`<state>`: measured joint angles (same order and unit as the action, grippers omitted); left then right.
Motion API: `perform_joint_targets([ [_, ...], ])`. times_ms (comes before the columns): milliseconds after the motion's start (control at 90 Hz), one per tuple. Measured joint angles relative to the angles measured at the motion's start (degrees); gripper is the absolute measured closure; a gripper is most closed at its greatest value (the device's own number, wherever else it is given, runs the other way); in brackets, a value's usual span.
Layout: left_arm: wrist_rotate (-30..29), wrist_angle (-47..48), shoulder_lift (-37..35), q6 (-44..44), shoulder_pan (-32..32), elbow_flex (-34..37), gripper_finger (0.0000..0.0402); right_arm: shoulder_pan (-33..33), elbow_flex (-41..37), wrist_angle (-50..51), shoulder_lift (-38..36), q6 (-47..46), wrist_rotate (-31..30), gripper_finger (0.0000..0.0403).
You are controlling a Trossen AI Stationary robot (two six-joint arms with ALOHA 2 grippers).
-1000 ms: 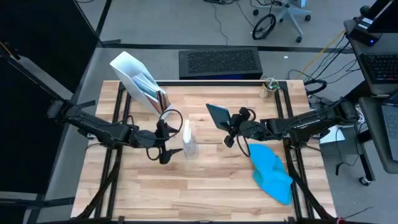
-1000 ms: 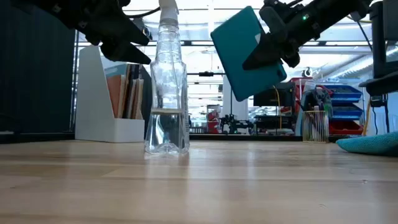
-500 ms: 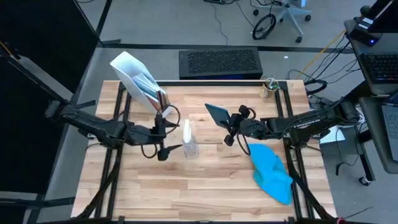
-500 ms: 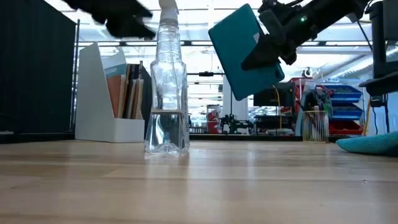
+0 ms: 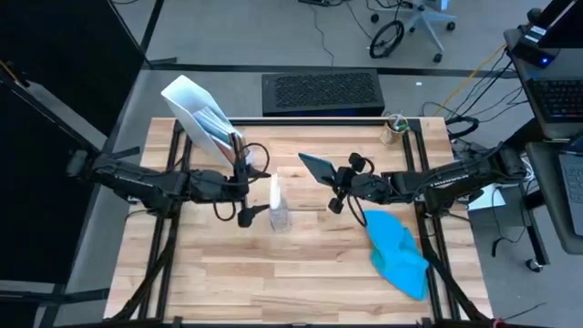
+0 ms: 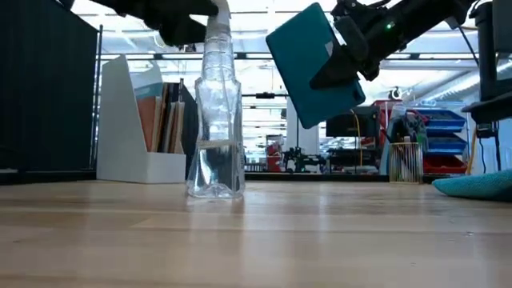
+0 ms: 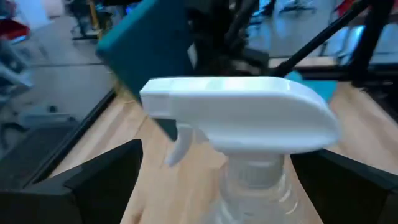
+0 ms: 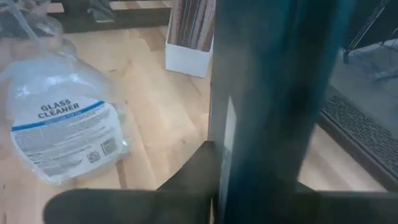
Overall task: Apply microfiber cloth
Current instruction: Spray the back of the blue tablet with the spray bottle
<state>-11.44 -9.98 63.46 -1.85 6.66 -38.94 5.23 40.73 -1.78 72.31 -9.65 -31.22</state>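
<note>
Cloth first: the sky-blue microfiber cloth (image 5: pixel 398 255) lies crumpled on the wooden table (image 5: pixel 310 278), close to its right edge and toward the front right corner, with neither gripper touching it; in the low view only its edge (image 6: pixel 477 185) shows at the far right. The right gripper (image 5: pixel 338 192) is raised above the table's middle, just beside the cloth's upper end, its fingers clamped on the tablet (image 5: pixel 319 166), which it holds tilted in the air, teal face (image 6: pixel 316 64) toward the low camera. The left gripper (image 5: pixel 246 211) hovers at the white trigger head of the glass cleaner spray bottle (image 5: pixel 278 206), which stands upright near the table's centre; its fingers stand apart on either side of the spray head (image 7: pixel 239 115), holding nothing. A white file holder (image 5: pixel 202 117) with folders stands at the back left corner, and a small cup of pens (image 5: pixel 393 128) sits at the back edge on the right
</note>
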Motion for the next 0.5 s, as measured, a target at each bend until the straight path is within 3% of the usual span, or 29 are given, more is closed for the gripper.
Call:
perform_joint_targets([
  [233,0.81,-0.63,0.12,1.06,0.15,0.04,0.0008,0.00,0.03,-0.67,0.00,-0.41,0.00,0.0384],
  [500,0.79,-7.42,6.86,3.04,0.93,0.04,0.0008,0.00,0.04,-0.61,0.00,-1.53,0.03,0.0384],
])
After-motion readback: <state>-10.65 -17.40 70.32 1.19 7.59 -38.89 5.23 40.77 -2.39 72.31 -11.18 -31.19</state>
